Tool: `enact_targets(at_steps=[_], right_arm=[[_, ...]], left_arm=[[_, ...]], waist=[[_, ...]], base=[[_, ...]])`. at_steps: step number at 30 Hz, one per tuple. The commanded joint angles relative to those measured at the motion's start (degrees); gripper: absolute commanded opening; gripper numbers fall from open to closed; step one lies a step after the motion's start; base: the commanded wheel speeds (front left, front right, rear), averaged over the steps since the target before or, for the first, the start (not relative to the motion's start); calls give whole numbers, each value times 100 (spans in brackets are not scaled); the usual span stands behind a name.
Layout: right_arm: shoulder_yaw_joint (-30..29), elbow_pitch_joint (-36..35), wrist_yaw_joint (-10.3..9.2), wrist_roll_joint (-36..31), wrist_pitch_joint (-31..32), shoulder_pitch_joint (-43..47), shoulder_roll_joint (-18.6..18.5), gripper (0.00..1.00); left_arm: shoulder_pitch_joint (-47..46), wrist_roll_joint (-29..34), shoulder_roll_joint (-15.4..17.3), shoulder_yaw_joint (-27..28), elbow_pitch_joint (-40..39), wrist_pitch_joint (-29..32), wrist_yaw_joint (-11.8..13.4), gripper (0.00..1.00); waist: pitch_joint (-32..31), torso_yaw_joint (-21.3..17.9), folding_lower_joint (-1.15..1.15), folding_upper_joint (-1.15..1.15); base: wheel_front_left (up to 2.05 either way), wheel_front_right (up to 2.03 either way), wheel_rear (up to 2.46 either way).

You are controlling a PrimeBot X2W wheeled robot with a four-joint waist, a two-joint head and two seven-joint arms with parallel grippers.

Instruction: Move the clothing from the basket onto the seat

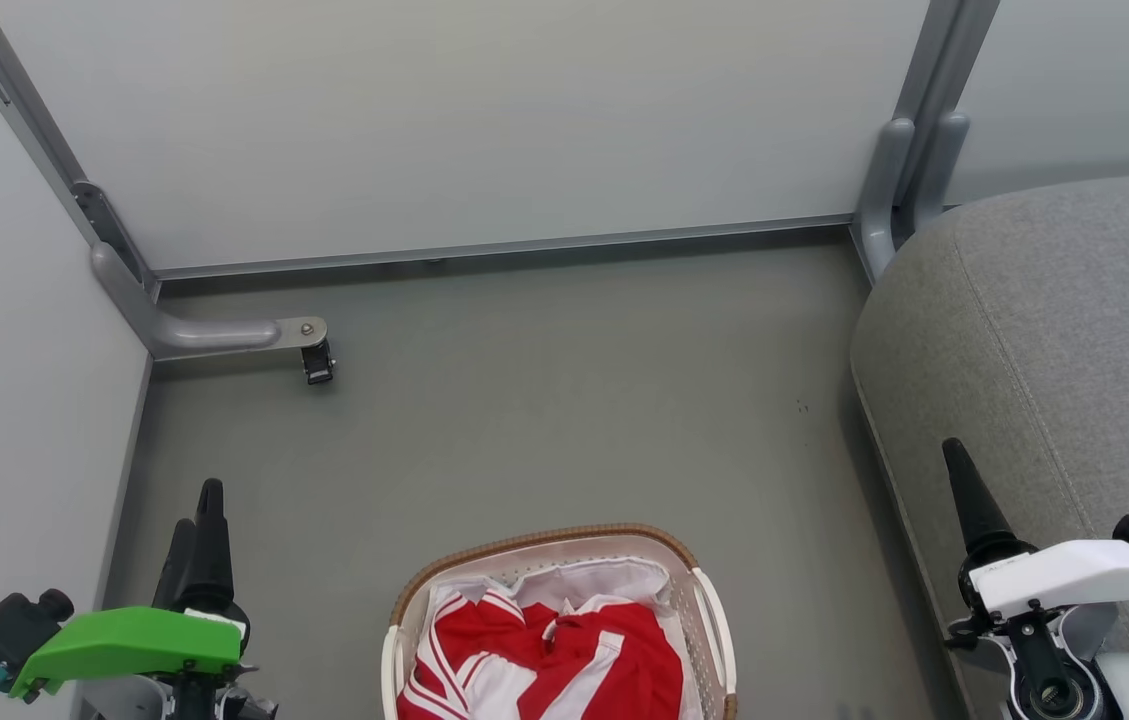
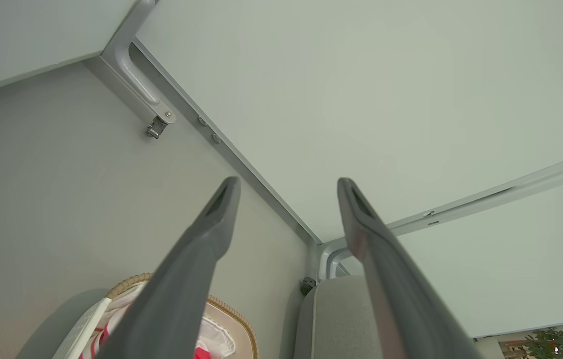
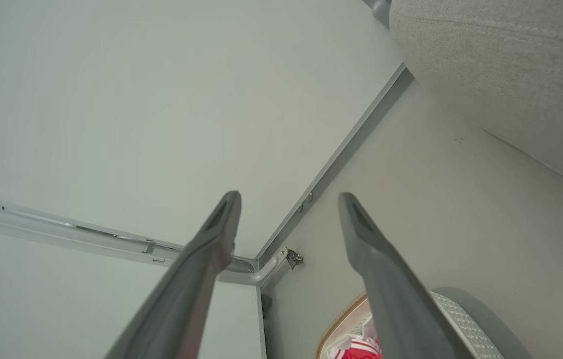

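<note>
One large grey fabric sofa seat (image 1: 1054,330) stands right of the oval cream plastic basket (image 1: 564,548) on the grey floor (image 1: 544,400). Red, white-striped soft clothing (image 1: 624,650) lies inside the basket. Left claw (image 2: 287,182) and right claw (image 3: 288,195) hover wide, empty, flanking the basket.

The basket (image 1: 549,535) runs off the bottom edge of the head view, and the clothing (image 1: 574,650) inside the basket is cut off there too. The seat (image 1: 1044,330), right of the basket, runs off the right edge. In the wrist views, a finger of the left gripper (image 2: 286,182) and one of the right gripper (image 3: 288,197) each hide part of the basket. Tiny dark specks (image 1: 802,407) on the floor (image 1: 524,400) beyond the basket are too small to make out.
</note>
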Motion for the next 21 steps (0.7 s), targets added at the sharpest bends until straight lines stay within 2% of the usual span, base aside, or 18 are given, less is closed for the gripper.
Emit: enact_targets(at_steps=[1, 21], right_arm=[[47, -36, 2, -251, -69, -176, -80, 100], [423, 212, 2, -2024, -457, -322, -220, 100]], left_arm=[[-192, 287, 63, -11, -26, -66, -10, 100], [-243, 2132, 190, -206, 263, -453, 166, 100]], waist=[[7, -4, 0, 0], [73, 1, 0, 0]], base=[[0, 0, 0], [0, 0, 0]])
